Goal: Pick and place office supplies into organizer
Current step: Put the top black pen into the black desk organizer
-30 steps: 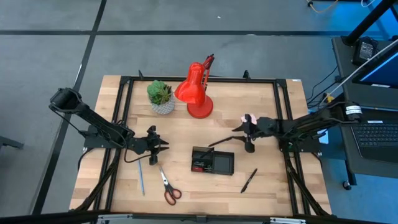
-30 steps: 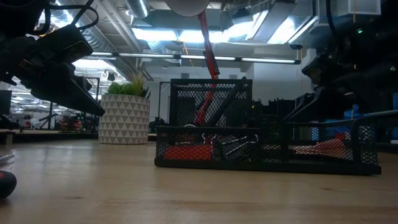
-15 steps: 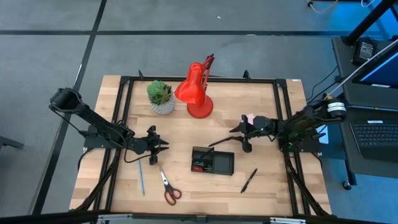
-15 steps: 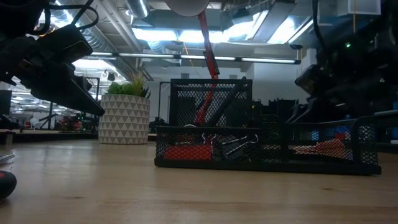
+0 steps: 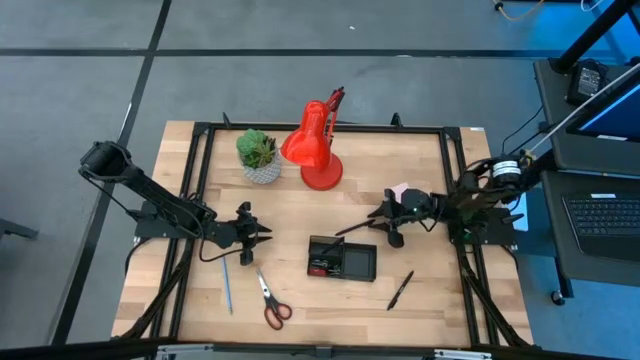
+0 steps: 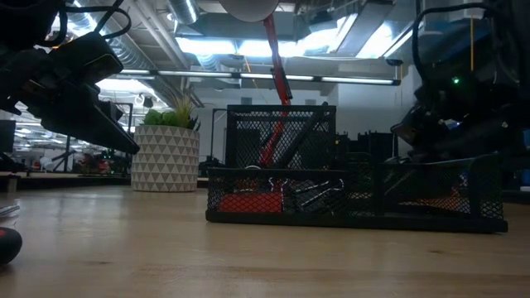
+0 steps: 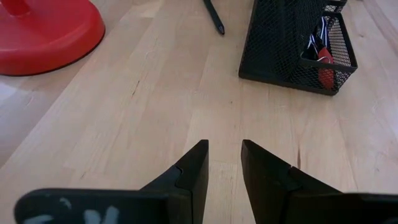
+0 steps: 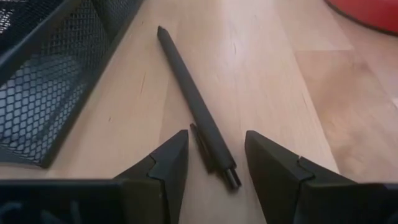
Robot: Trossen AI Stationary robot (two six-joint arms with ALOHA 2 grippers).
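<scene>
Lining up: I have the right gripper [image 8: 211, 163] over the black pen [image 8: 194, 99] that lies on the table just beside the organizer [image 5: 343, 259], on its far side.
Gripper state: fingers parted, nothing held; the pen's clip end sits in the gap between them.
Pen axis: it runs straight away from my wrist, its tip toward the organizer's corner, so the fingers straddle it across its width.
Height: I think the fingertips are just above the wood, but the wrist view does not settle it.
Nearer arm: the right; the left gripper [image 5: 250, 232] waits open and empty on the other side, close to the scissors [image 5: 269, 301] and blue pen [image 5: 226, 284].
Second black pen [image 5: 400, 290]: near the table's front, apart.
</scene>
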